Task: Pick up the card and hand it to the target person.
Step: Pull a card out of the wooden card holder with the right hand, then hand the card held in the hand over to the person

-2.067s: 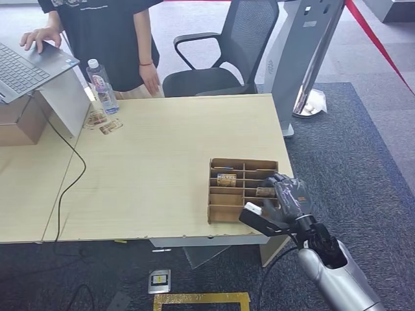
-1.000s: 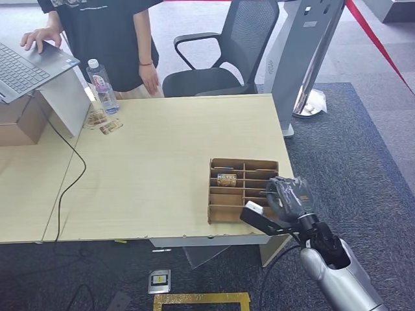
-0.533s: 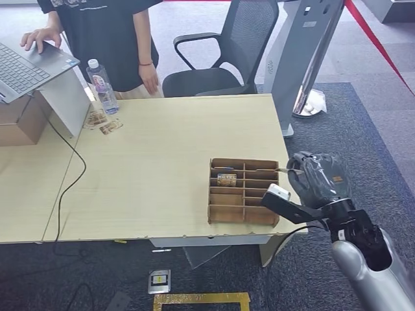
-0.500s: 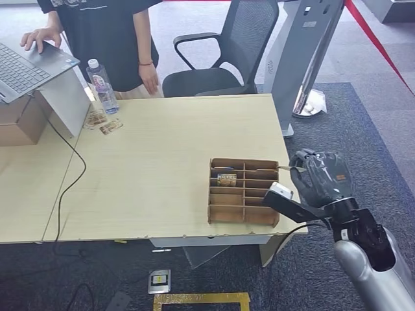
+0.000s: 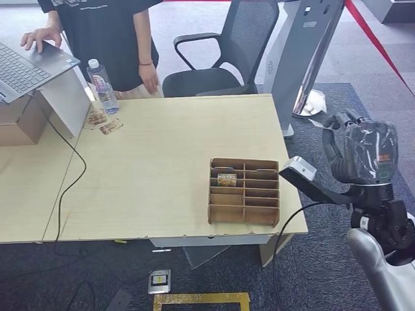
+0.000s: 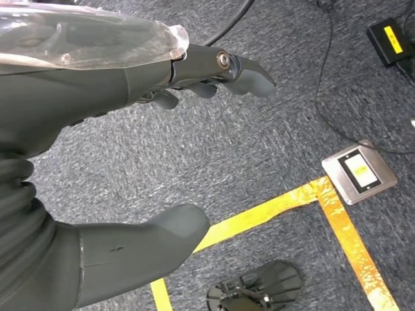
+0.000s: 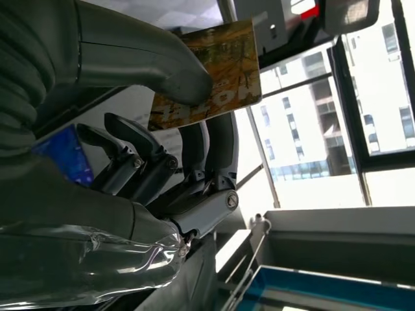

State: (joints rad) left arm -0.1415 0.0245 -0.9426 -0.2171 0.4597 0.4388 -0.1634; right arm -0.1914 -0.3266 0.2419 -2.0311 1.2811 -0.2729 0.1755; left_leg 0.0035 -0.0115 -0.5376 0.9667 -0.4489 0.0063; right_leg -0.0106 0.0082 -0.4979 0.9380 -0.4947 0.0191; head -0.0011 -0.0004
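My right hand [image 5: 361, 153] is raised off the table's right end, level with its far part. It pinches a brown printed card [image 7: 215, 72] between the thumb [image 7: 142, 58] and the dark fingers [image 7: 196, 155]. A cardboard slotted organizer [image 5: 244, 192] sits on the table's near right part, with another card [image 5: 226, 177] standing in a left slot. The person [image 5: 105, 32] in a black shirt stands at the far left behind the table, one hand on a laptop [image 5: 26, 65]. My left hand [image 6: 98, 84] hangs over the carpet with fingers spread and nothing in it.
The light wooden table [image 5: 156, 149] also carries a water bottle [image 5: 102, 85] and two small cards [image 5: 102, 122] at the far left. A black office chair [image 5: 230, 52] stands behind it. A grey kiosk stand [image 5: 303, 58] rises beyond the right end.
My right hand has lifted the card out of the organizer's right slots and swung up and to the right, away from the table. The person has stayed in place.
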